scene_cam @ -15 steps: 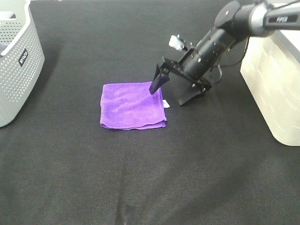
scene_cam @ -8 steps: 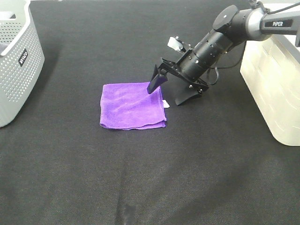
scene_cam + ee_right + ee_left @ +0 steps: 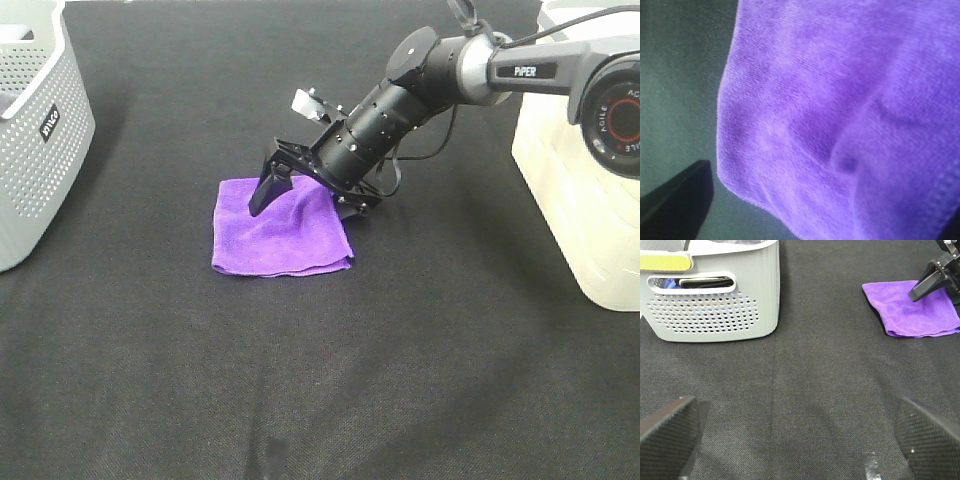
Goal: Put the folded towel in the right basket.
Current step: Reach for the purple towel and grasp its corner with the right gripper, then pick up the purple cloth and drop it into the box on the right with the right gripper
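Observation:
The folded purple towel (image 3: 280, 232) lies flat on the black table; it also shows in the left wrist view (image 3: 915, 315) and fills the right wrist view (image 3: 840, 100). My right gripper (image 3: 308, 198) is open and low over the towel, one finger (image 3: 264, 190) on its far left part, the other at its right edge. The right basket (image 3: 580, 180) is cream and stands at the right edge. My left gripper (image 3: 800, 440) is open and empty above bare table, well apart from the towel.
A grey perforated basket (image 3: 40, 130) stands at the left edge, holding items in the left wrist view (image 3: 715, 295). A small strip of tape (image 3: 870, 465) lies on the black cloth near the front.
My right gripper has moved left and down, from the towel's right edge to astride the towel. The towel's right side has shifted slightly.

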{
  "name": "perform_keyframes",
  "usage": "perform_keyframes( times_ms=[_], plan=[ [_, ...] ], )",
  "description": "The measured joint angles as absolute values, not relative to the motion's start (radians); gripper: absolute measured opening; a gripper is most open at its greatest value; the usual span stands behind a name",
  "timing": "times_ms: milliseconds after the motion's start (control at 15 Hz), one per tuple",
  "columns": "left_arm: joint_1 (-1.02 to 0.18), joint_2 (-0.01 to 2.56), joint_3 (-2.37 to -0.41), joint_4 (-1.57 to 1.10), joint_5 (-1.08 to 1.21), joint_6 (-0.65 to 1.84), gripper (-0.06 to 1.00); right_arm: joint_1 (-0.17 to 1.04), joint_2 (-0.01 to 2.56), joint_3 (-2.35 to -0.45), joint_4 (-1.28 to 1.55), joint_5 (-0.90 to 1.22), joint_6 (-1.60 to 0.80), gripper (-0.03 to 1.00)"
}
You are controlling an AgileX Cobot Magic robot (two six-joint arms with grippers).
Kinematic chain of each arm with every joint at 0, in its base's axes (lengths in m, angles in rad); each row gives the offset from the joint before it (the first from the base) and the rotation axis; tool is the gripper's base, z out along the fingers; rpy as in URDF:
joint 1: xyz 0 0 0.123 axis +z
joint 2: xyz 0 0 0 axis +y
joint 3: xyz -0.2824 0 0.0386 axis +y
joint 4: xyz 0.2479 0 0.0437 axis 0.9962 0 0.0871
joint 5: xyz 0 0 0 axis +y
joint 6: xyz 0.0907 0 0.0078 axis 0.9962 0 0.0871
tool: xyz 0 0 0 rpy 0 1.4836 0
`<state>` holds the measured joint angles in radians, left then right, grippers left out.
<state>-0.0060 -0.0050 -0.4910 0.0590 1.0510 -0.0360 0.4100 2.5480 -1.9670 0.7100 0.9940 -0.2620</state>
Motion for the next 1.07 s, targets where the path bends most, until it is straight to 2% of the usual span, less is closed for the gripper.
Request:
perform_keyframes(
  times_ms=[67, 133, 333, 400, 600, 800, 933, 1067],
  plan=[
    [-0.006, -0.005, -0.491, 0.059, 1.051, -0.036, 0.99, 0.41, 2.548, -1.967, 0.71, 0.989, -0.262, 0.83],
    [-0.006, -0.005, -0.491, 0.059, 1.051, -0.036, 0.99, 0.41, 2.549, -1.967, 0.701, 0.982, -0.261, 0.7],
    [-0.006, -0.005, -0.491, 0.059, 1.051, -0.036, 0.99, 0.41, 2.569, -1.981, 0.676, 0.968, -0.26, 0.11],
    [-0.006, -0.005, -0.491, 0.059, 1.051, -0.036, 0.99, 0.41, 2.573, -2.004, 0.66, 0.986, -0.26, 0.05],
    [-0.006, -0.005, -0.491, 0.059, 1.051, -0.036, 0.99, 0.419, 2.564, -2.15, 0.564, 1.169, -0.231, 0.05],
    [-0.006, -0.005, -0.491, 0.059, 1.051, -0.036, 0.99, 0.419, 2.442, -2.367, 0.462, 1.199, -0.158, 0.05],
    [-0.006, -0.005, -0.491, 0.059, 1.051, -0.036, 0.99, 0.398, 2.278, -2.41, 0.334, 1.205, -0.131, 0.05],
    [-0.006, -0.005, -0.491, 0.059, 1.051, -0.036, 0.99, 0.317, 2.145, -2.404, 0.244, 1.211, -0.13, 0.05]
  ],
)
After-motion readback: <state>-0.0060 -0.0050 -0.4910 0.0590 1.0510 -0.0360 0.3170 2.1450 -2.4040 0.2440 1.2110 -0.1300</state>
